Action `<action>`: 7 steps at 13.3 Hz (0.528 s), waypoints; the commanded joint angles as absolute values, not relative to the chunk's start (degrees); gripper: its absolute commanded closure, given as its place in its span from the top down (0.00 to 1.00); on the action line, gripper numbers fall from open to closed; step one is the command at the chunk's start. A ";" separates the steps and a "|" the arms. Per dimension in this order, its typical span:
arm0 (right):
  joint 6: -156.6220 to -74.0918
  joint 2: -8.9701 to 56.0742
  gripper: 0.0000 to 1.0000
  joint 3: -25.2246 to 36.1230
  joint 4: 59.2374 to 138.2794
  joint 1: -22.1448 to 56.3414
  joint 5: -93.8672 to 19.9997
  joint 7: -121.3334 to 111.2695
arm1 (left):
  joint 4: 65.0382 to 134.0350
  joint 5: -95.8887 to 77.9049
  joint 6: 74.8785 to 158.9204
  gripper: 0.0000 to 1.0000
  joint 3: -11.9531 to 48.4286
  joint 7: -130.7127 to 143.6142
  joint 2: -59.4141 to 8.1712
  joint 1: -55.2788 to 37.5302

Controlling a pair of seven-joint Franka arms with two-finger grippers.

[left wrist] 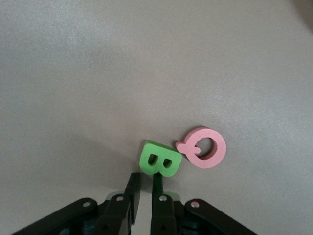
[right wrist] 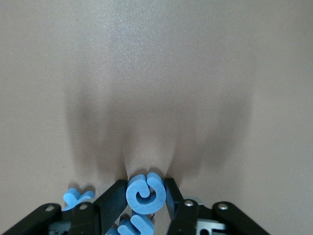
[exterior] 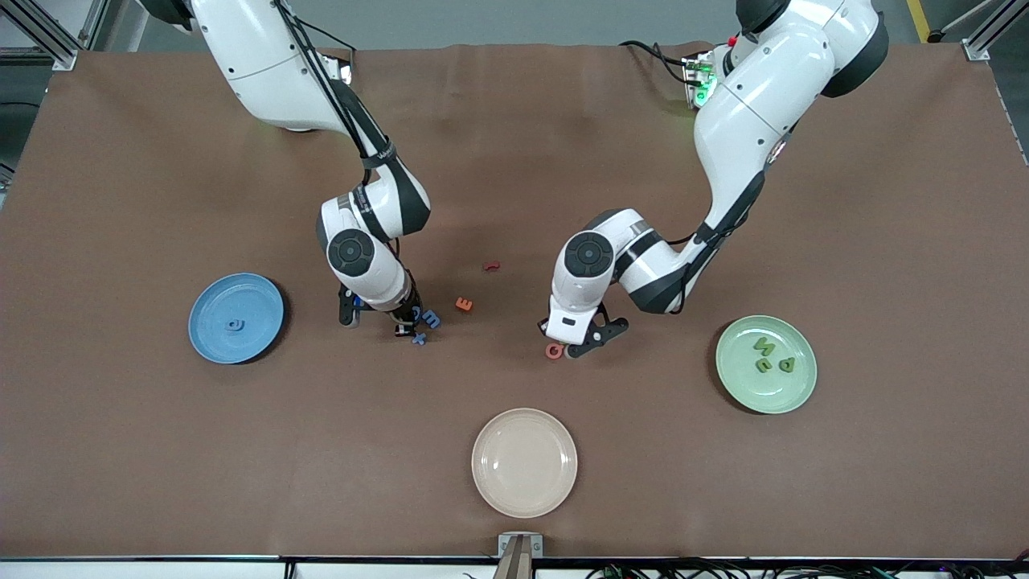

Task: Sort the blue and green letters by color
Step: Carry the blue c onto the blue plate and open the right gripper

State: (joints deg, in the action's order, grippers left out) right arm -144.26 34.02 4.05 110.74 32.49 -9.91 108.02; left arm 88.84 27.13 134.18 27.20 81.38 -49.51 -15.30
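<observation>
Letters read B (left wrist: 160, 159), Q (left wrist: 205, 147), E (exterior: 464, 304); blue one (right wrist: 145, 193) perhaps G
</observation>
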 commanded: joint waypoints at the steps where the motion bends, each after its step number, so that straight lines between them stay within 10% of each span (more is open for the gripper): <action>1: -144.58 35.07 0.23 4.57 110.39 32.43 -9.76 106.97 | 89.03 26.54 134.38 0.60 26.89 85.15 -49.04 -16.43; 7: -137.49 27.88 0.12 4.66 112.14 28.05 -9.76 94.96 | 87.02 26.98 134.38 0.63 26.63 85.52 -49.92 -16.08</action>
State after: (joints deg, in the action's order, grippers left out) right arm -141.70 32.37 5.14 110.64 30.51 -9.86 100.57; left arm 88.55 27.05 134.20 27.11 85.39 -49.52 -16.07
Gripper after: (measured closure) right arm 0.648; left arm 0.370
